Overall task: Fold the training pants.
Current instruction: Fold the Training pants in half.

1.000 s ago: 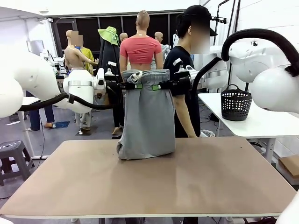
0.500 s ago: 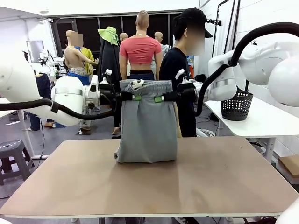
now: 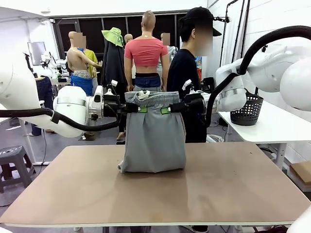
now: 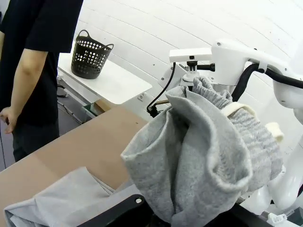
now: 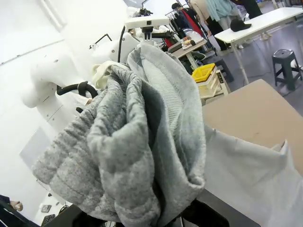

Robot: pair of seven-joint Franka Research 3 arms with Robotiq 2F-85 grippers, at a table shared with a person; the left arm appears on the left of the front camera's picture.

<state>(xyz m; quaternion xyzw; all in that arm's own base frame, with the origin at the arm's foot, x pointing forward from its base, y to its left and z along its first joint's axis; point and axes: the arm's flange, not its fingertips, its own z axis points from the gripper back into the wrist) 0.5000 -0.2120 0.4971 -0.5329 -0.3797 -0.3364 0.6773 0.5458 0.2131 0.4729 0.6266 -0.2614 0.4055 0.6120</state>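
Centre frame, the training pants (image 3: 153, 136) hang with the bottom bunched on the surface (image 3: 155, 194). Left tool (image 3: 140, 109) and right tool (image 3: 166, 110) clench the waistband ends. Soft, floppy jersey; those gathered corners look like the surest hold.

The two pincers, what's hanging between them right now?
Front view: the grey training pants, waistband stretched from the left pincer to the right pincer, hem resting on the table.
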